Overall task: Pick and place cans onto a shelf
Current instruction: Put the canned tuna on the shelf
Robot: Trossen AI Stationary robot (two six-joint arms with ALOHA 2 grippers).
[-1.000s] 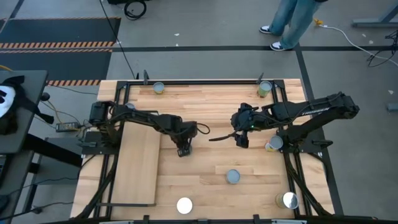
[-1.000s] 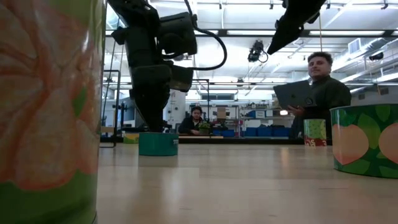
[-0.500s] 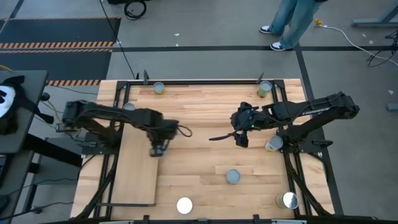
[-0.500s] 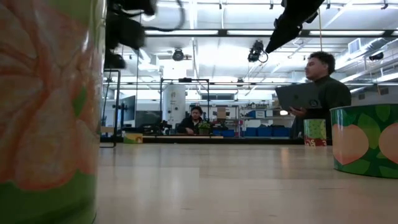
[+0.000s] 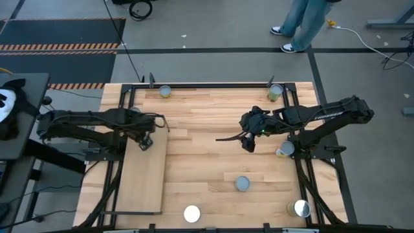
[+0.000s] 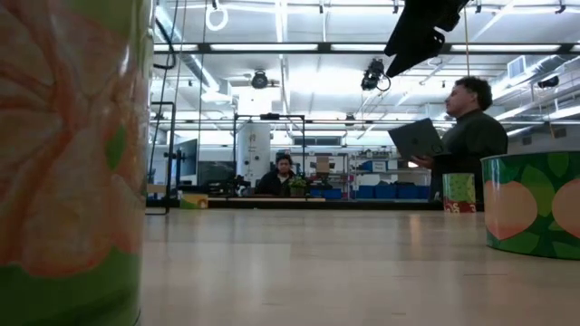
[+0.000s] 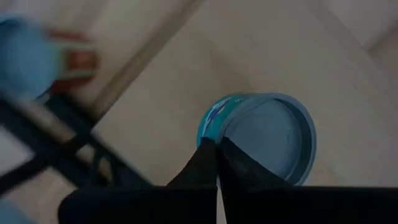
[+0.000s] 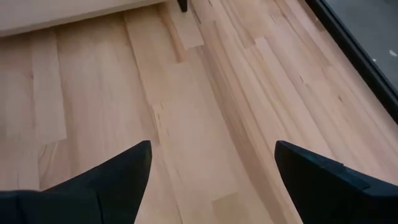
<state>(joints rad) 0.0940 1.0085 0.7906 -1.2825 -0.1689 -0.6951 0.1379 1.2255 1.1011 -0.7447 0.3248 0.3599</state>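
A blue-topped can is held upright, its axis vertical and top upward, by the pinched-together fingers of the left gripper over the shelf, while the right gripper is held wide and empty above mid-table.

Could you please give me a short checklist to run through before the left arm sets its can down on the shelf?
1. Left gripper shut on the teal can: ok, fingers pinch its rim.
2. Can above the shelf: ok, the high view shows the gripper over the board's upper end.
3. Board below the can free of other cans: ok, only bare wood shows there.
4. Can level in the grip: cannot tell, it hangs from one side of the rim.
5. Right gripper out of the way: ok, open at mid-table, holding nothing.
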